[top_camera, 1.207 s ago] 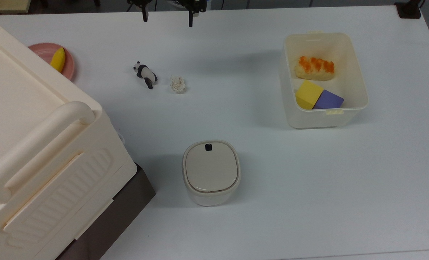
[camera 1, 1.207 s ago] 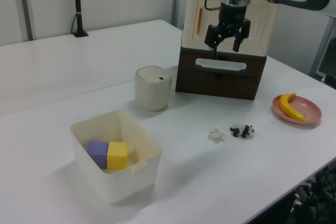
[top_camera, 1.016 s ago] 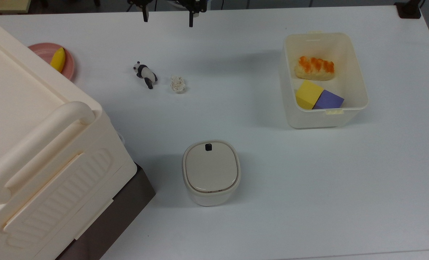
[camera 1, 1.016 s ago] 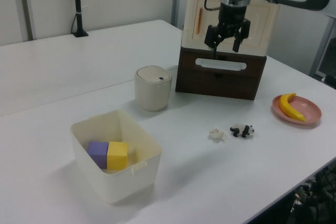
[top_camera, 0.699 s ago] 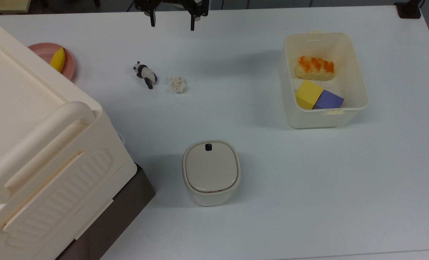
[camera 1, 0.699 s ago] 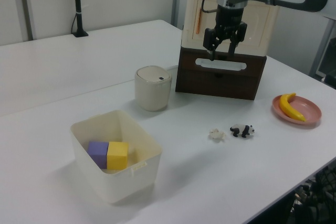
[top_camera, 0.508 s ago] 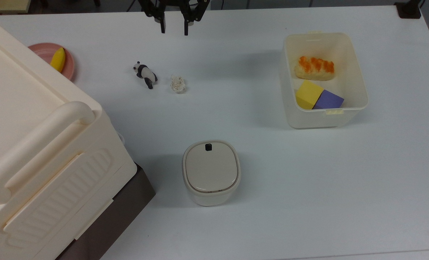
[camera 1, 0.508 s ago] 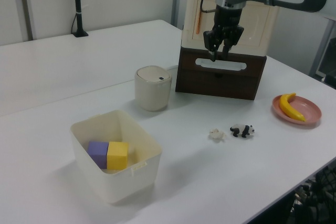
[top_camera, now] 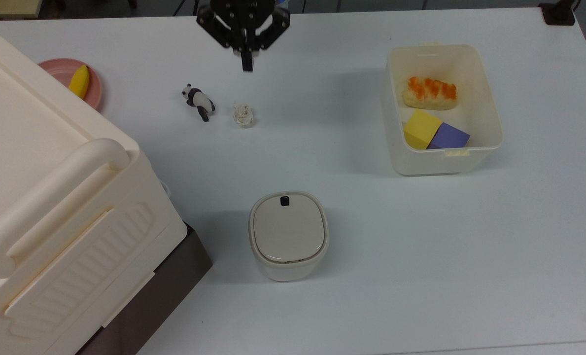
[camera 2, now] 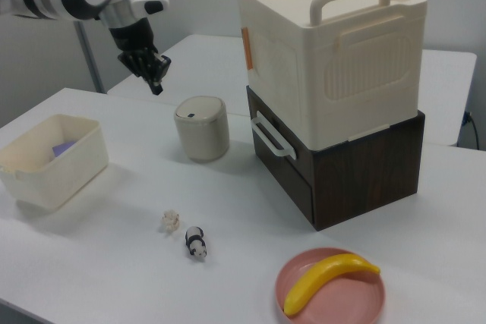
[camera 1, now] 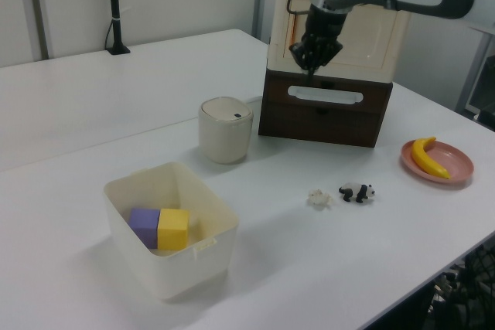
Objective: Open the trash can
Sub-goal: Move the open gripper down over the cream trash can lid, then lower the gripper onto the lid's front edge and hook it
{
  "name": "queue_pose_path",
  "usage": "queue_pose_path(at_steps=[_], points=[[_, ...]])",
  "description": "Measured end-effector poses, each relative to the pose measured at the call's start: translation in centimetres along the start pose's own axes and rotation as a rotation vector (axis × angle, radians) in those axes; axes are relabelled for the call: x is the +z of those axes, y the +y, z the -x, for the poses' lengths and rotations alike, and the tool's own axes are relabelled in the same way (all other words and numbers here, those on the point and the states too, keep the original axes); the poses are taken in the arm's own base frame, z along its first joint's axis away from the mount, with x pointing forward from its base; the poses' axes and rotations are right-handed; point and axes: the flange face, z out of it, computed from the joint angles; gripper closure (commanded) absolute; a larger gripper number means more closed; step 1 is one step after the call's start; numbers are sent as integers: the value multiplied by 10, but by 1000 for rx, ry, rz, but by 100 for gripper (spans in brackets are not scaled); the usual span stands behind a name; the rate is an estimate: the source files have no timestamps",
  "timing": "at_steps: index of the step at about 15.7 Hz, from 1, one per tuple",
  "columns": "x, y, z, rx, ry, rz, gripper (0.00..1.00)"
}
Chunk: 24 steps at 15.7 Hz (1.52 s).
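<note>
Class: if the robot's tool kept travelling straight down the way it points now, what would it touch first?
Most likely bare white table. The shut tool hangs tip down above open tabletop, away from the crumpled paper ball and the trash can. Depth is uncertain.

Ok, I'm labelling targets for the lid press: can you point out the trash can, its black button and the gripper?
trash can (top_camera: 288, 234), top view, centre of the flat lid.
black button (top_camera: 285, 200), top view, on the button itself at the lid's far edge.
gripper (top_camera: 246, 65), top view, at the closed fingertips.
</note>
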Motion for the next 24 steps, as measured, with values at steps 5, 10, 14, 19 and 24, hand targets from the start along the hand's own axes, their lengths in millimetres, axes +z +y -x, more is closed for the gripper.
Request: queue_pose_path(at_steps=[5, 10, 14, 19, 24], points=[[47, -9, -37, -7, 140, -24, 100], [101, -29, -55, -49, 173, -46, 100], [122, -37, -68, -68, 179, -55, 100], [140, -49, -81, -97, 175, -55, 100], [161, -56, -83, -120, 166, -42, 100]])
